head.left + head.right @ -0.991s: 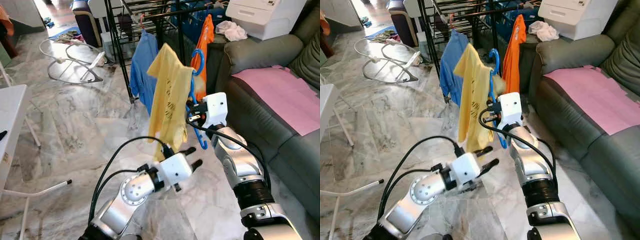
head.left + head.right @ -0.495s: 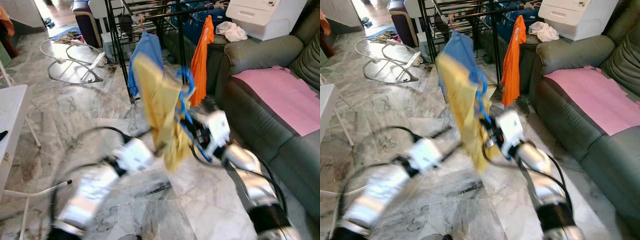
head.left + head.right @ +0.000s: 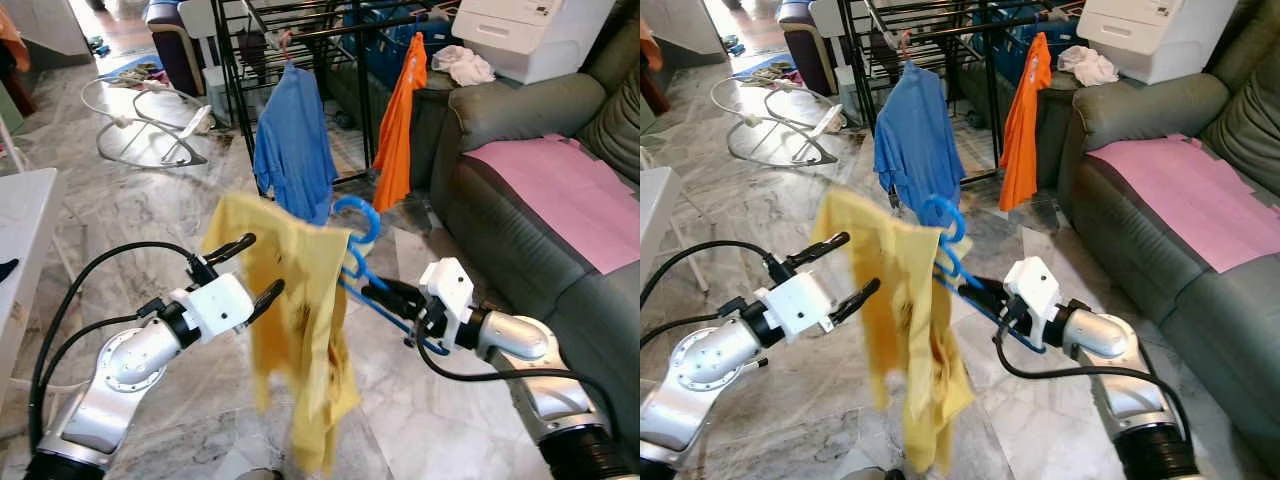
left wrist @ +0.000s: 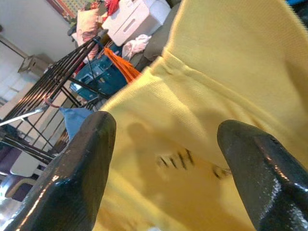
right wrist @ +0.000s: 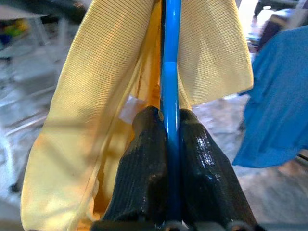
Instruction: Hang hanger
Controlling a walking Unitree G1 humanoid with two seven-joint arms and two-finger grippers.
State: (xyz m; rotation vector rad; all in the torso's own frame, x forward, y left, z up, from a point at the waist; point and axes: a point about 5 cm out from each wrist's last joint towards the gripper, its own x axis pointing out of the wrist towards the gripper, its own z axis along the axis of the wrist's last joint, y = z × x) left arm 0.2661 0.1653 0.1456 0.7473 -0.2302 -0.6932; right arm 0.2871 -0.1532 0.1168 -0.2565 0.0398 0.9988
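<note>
The right hand (image 3: 388, 296) pinches the blue hanger (image 3: 362, 262) carrying the yellow shirt (image 3: 295, 330); the left hand (image 3: 248, 268), spread, should steady it toward the rack (image 3: 300, 30).

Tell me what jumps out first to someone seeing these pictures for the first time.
The yellow shirt draws the eye, draped on a blue hanger in mid-air over the marble floor, between the two arms. The right gripper is clamped on the hanger's bar, while the left gripper hovers open beside the shirt. Behind them stands a black drying rack with a blue shirt and an orange garment hanging from it.
</note>
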